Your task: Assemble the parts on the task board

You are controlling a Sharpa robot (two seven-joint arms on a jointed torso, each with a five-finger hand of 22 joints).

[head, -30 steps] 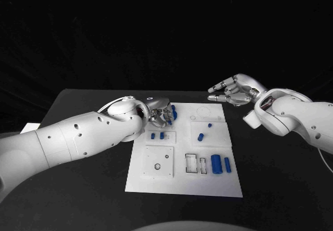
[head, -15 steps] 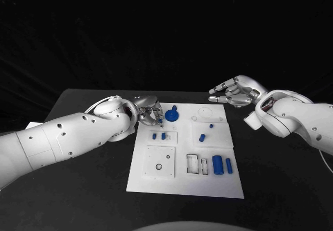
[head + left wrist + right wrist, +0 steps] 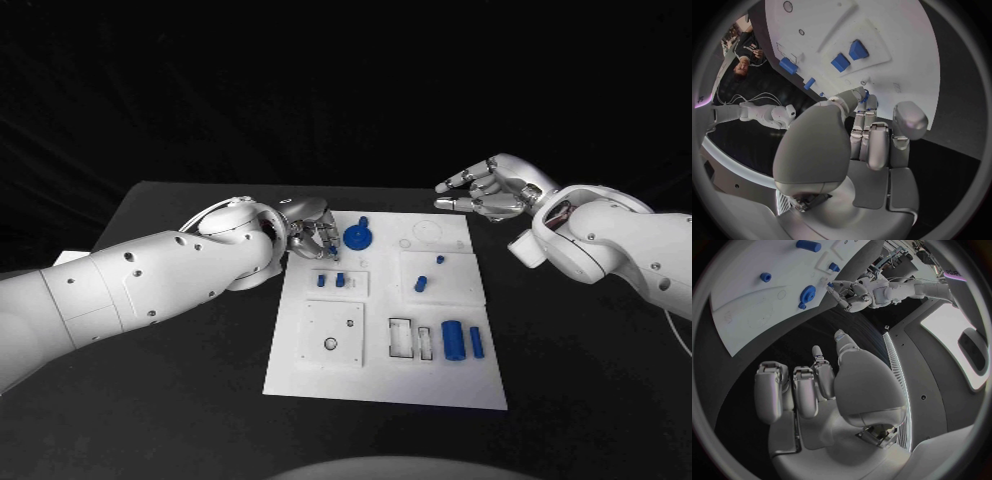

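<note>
The white task board lies mid-table. At its far left corner my left hand pinches a small blue part between thumb and fingertips, just left of a blue gear that sits on the board. The right wrist view shows that gear and the left hand beside it. My right hand hovers past the board's far right corner with its fingers curled in and nothing in them.
Two small blue blocks stand in a raised plate near the left hand. A blue peg sits mid-board. Two blue cylinders lie at the near right, beside empty slots. Black table surrounds the board.
My left hand has drawn back to the left off the gear, which now shows whole. The right hand has stayed where it was.
</note>
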